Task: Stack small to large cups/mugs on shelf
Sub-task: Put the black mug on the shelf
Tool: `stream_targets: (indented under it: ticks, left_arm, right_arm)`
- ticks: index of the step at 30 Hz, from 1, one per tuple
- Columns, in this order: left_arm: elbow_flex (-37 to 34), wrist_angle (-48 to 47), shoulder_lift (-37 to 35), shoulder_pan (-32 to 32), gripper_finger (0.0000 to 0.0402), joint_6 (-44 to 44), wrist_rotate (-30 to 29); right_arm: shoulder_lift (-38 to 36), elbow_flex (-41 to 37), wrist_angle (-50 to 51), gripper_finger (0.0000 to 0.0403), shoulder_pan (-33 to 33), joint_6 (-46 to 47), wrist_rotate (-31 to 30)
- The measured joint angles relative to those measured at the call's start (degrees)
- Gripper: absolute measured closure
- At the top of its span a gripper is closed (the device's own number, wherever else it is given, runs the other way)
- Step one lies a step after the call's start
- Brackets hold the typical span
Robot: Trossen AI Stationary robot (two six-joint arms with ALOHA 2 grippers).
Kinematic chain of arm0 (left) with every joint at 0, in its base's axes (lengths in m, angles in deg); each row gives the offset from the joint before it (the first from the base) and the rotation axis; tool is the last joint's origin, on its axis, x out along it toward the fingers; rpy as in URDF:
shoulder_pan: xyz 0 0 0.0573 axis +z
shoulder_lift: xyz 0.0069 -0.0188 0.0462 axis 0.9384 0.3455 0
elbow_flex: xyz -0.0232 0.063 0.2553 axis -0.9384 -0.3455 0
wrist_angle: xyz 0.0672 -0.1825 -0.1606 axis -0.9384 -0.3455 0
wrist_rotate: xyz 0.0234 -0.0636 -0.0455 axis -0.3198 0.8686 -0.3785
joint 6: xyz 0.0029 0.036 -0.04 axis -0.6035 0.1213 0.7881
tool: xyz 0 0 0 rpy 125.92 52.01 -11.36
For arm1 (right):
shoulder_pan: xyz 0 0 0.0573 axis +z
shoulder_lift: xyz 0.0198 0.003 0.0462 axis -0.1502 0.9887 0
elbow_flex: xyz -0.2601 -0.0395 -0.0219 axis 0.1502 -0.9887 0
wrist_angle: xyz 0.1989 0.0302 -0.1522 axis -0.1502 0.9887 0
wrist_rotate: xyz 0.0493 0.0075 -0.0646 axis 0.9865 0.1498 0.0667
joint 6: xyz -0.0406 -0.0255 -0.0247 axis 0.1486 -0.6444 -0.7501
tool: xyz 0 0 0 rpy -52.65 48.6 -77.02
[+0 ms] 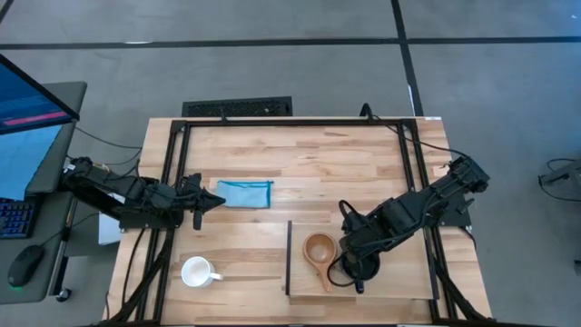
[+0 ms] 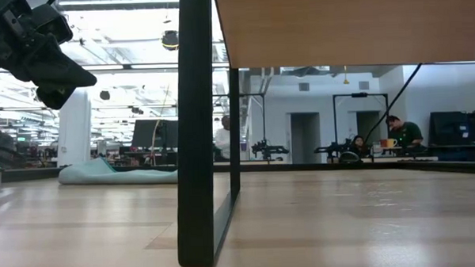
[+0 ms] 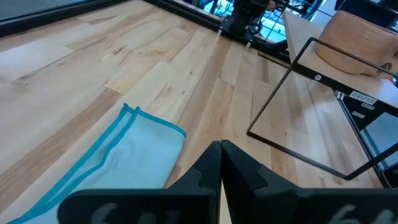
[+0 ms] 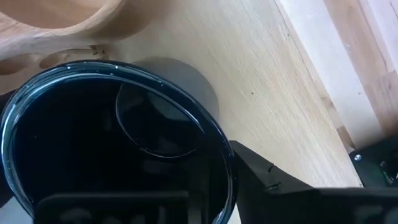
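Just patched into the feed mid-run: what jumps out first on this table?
The right gripper sits right over the glossy black mug on the shelf, beside the tan wooden cup. The white mug stands alone on the planked tabletop, off the shelf. The left gripper waits, fingers shut, at the blue cloth.

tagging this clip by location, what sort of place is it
Probably a robotics lab or open workshop: a planked table in a metal frame on a concrete floor, a monitor and keyboard beside it, more rigs and seated people across the room.
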State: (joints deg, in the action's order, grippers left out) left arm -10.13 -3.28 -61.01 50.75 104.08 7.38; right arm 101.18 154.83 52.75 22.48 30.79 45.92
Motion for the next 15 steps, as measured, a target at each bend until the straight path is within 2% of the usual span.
stream_targets:
  ticks: [10,15]
  left_arm:
    - [0.00,0.00,-0.01,-0.01,0.0402,0.04,-0.02]
    - [0.00,0.01,0.01,-0.01,0.0401,0.06,-0.03]
  right_arm:
    - [0.00,0.00,-0.30,0.0322,0.00,-1.38,0.02]
    - [0.00,0.00,-0.31,0.0304,0.00,-1.38,0.07]
